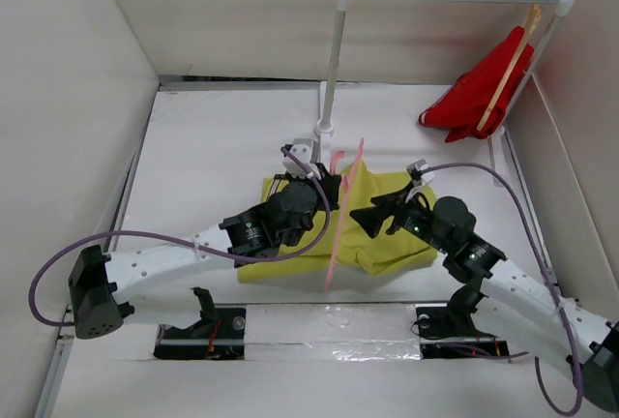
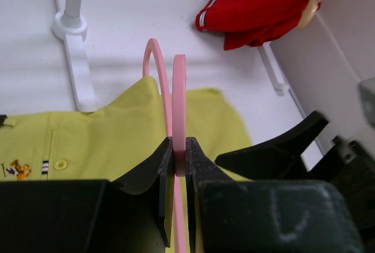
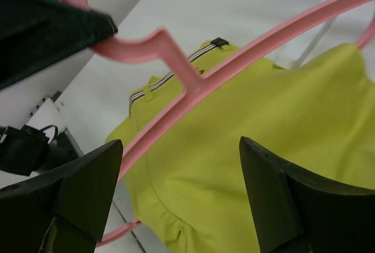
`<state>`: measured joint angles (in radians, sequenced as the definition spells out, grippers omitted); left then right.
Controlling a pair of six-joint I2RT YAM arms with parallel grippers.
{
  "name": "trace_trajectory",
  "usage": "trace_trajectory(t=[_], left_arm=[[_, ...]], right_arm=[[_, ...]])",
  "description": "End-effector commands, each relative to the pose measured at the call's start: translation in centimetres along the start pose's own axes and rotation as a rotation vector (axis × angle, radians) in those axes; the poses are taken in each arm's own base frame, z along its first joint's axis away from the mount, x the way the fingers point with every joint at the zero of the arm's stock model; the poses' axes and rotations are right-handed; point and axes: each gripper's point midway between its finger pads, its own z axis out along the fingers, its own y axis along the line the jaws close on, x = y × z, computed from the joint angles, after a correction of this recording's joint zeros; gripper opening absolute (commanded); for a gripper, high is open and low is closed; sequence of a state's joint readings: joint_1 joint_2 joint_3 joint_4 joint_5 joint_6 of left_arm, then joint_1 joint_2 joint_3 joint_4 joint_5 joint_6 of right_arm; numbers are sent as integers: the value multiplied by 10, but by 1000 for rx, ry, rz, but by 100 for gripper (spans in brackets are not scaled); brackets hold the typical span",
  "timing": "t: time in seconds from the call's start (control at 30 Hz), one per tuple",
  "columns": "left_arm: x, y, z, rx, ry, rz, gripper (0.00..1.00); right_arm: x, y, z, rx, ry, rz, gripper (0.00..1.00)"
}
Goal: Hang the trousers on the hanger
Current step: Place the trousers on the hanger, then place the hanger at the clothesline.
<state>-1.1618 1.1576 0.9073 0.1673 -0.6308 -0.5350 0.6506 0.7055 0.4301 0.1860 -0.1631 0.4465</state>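
Yellow-green trousers (image 3: 281, 118), striped waistband lining, spread on the desk (image 1: 213, 147); thin pink hanger (image 2: 179, 89) edge-on, pinched by left jaws; right jaws spread wide.

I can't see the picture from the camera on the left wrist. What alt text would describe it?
The left pincer is shut on a thin pink hanger, held edge-on above yellow-green trousers spread on the white table. A red garment on a wooden hanger sits top right, and a white rack foot top left.
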Motion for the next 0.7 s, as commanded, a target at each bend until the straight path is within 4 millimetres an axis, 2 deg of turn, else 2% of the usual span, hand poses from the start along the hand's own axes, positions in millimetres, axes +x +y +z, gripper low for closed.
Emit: trace_trajectory(t=[0.0,0.03,0.07,0.13,0.2,0.23,0.33,0.47,0.57,0.6,0.67], left_arm=[[-98,-57,-17,153,-212,-189,0],[-105,-59,-19,161,-223,-193,0],[-112,-60,-24,169,-237,-201,0],[-126,-62,-29,178,-265,-202,0],[-136,-61,-33,174,-281,-204,0],[-138,-61,-34,175,-287,-205,0],[-147,-65,-37,190,-309,-218,0],[-149,-73,-29,183,-311,-195,0],[-159,-81,-27,191,-336,-193,0],[-169,-84,-29,196,-355,-187,0],[-174,-88,-28,203,-372,-179,0]], right_arm=[[-35,4,5,135,-116,17,92],[-36,1,2,176,-106,-2,93],[-52,6,0,195,-137,-12,93],[-63,4,-8,229,-151,-25,94],[-75,26,-9,135,-190,-18,94],[-74,30,-8,117,-187,-10,94],[-60,58,6,4,-130,32,95],[-44,85,23,-81,-97,87,94],[-29,93,34,-109,-66,156,87],[-28,90,35,-90,-69,188,82],[-26,94,35,-91,-80,211,75]])
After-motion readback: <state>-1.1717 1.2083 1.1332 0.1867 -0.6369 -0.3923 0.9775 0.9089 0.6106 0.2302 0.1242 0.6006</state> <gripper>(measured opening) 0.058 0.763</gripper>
